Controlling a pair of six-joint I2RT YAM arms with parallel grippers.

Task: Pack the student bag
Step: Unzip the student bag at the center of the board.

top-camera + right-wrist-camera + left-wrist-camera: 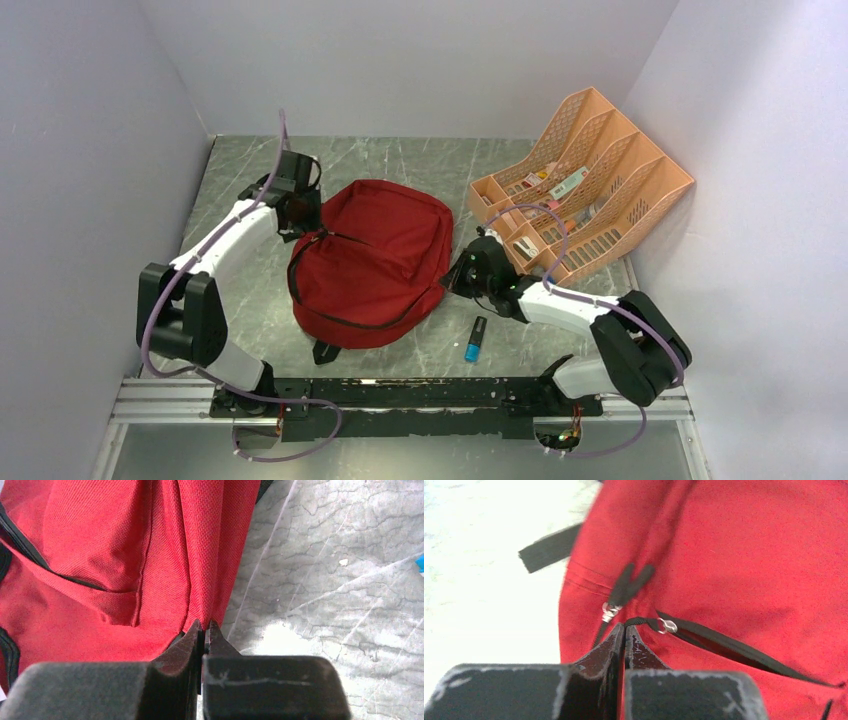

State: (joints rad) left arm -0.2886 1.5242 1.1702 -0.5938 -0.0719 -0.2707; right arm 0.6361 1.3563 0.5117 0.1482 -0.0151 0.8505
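Student bag (370,265) lies flat on the grey marbled table (400,160), about mid-table between my two arms, red fabric uppermost. A black zip line curves along its left and near edges.

My left gripper (624,630) sits at the far left corner of the bag. Its fingers are pressed together, tips meeting, and they pinch the thin black pull cord (644,622) that runs to a silver zip slider (668,626). A second slider (609,612) with a forked black tab lies just left of it, not held. A black strap end (549,547) juts from the bag's edge onto the table.

My right gripper (204,627) is at the right edge of the student bag. Its fingers are closed with no visible gap, clamping a fold of the red fabric at the side seam.

A blue and black pen-like item (475,340) lies on the table near the bag's near right corner, apart from it. A peach mesh desk organiser (585,180) stands at the far right against the wall, with small items in its compartments.
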